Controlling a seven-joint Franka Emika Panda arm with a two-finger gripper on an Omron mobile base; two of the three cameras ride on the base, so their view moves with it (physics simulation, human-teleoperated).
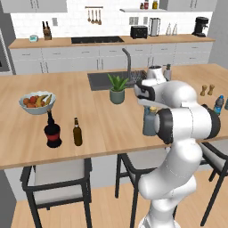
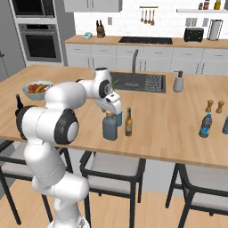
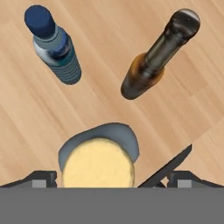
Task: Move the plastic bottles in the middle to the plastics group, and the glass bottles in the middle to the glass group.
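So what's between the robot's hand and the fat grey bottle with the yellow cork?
Nothing. In the hand view the open gripper hangs right above the grey-blue bottle, its tan stopper just under the fingertips with only air between.

No legible text anywhere, not even on the black bottle's red label (image 1: pixel 53 137).

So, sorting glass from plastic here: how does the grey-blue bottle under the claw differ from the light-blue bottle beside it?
The grey-blue bottle is squat and wide; the light-blue bottle is slim. The grey-blue bottle carries a broad tan stopper; the light-blue bottle has a small dark blue cap and a ribbed body. Both stand upright on the wooden counter.
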